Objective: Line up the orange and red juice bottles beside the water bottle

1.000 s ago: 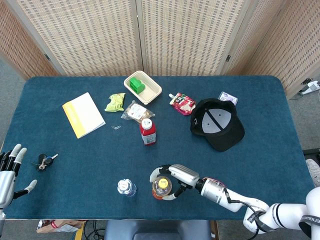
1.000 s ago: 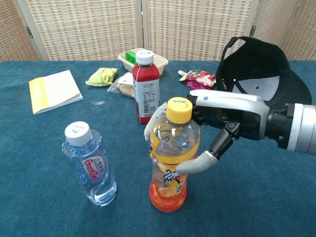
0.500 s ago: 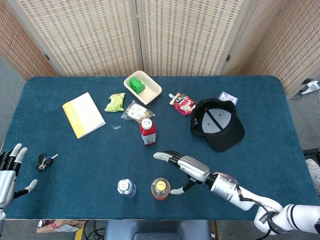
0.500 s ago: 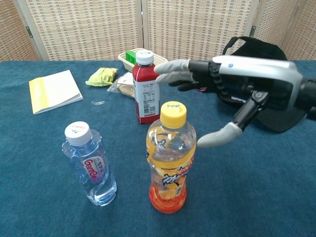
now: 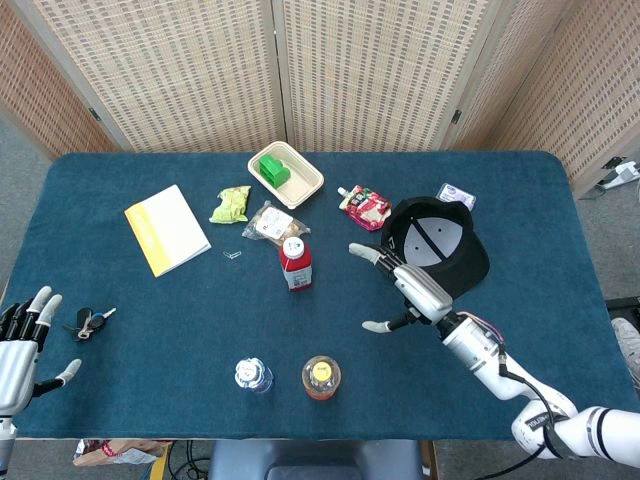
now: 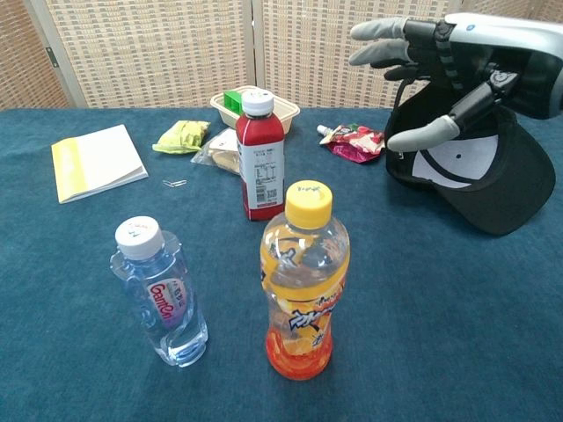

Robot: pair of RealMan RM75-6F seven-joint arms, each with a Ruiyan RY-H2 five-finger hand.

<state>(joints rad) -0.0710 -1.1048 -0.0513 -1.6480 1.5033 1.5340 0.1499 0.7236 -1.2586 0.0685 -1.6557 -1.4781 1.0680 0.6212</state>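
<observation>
Right hand (image 5: 405, 290) hovering empty, fingers spread; orange bottle (image 5: 321, 377) standing at water bottle's (image 5: 253, 375) 3 o'clock. You're targeting red bottle (image 5: 294, 263) next (12 o'clock, well apart).

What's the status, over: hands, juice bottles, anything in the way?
Both hands open: right hand raised, left hand idle. Orange juice bottle stands beside water bottle; red juice bottle not yet lined up. Path clear.

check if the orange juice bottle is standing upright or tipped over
Upright. The orange juice bottle stands on its base on the blue tablecloth, yellow cap on top, with no hand touching it.
</observation>
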